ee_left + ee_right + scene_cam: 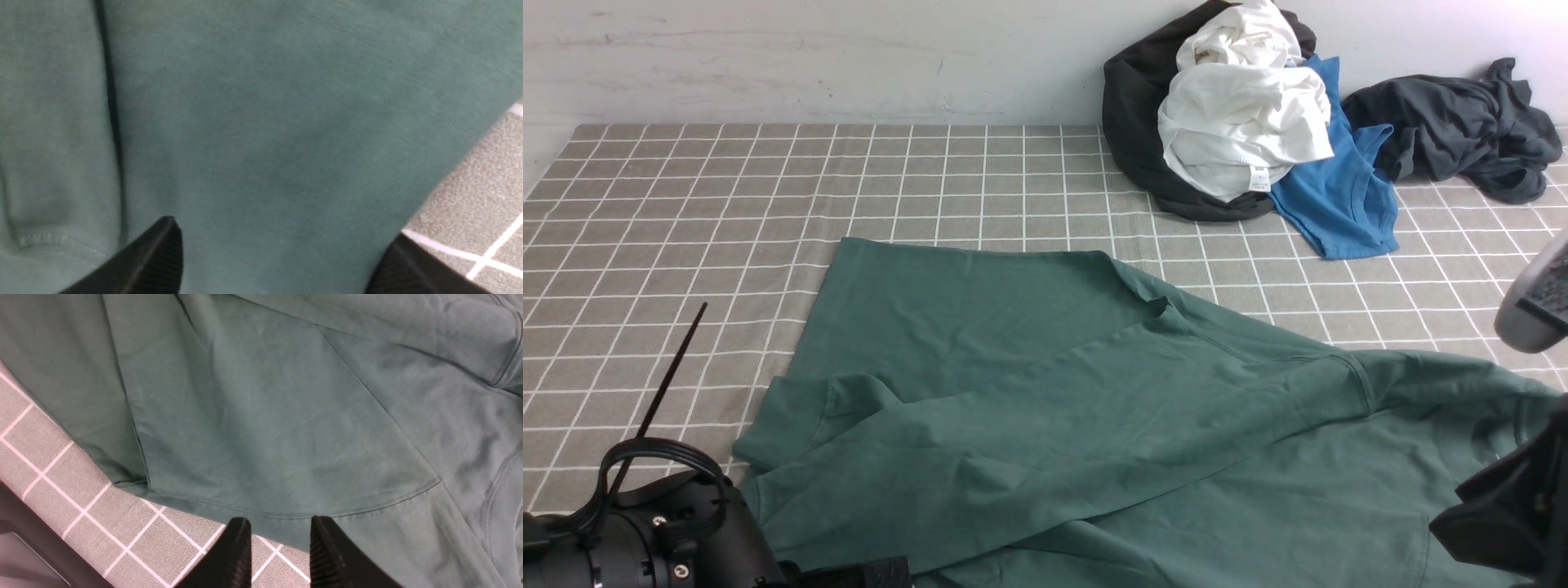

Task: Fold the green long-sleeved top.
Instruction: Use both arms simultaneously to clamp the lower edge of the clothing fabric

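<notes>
The green long-sleeved cotton top (1045, 408) is lying spread out on the near half of the grey cloth-covered surface with a white grid (686, 204). It reaches from the near left corner to the right edge of the front view. One long panel of the top is lying folded diagonally over the rest, running from the right down to the near left.

The left gripper (282, 261) is hanging close over the green fabric with its two black ribbed fingers (155, 257) spread wide apart. One finger is sitting at the top's edge, where the gridded surface is showing. Nothing is pinched between them, and whether they are touching the cloth cannot be told. The black left arm (645, 539) is showing at the near left corner, with a thin black strip (674, 367) sticking up from it.

The right gripper (278, 555) is hanging well above the top's stitched hem. Its fingers are parted by a narrow gap and are holding nothing. The right arm (1511, 514) is showing at the right edge.

At the far right a black crumpled garment (1131, 106), a white crumpled T-shirt (1241, 122) and a blue garment (1339, 196) are lying heaped together. A dark grey crumpled garment (1454, 122) is lying just beside them.
</notes>
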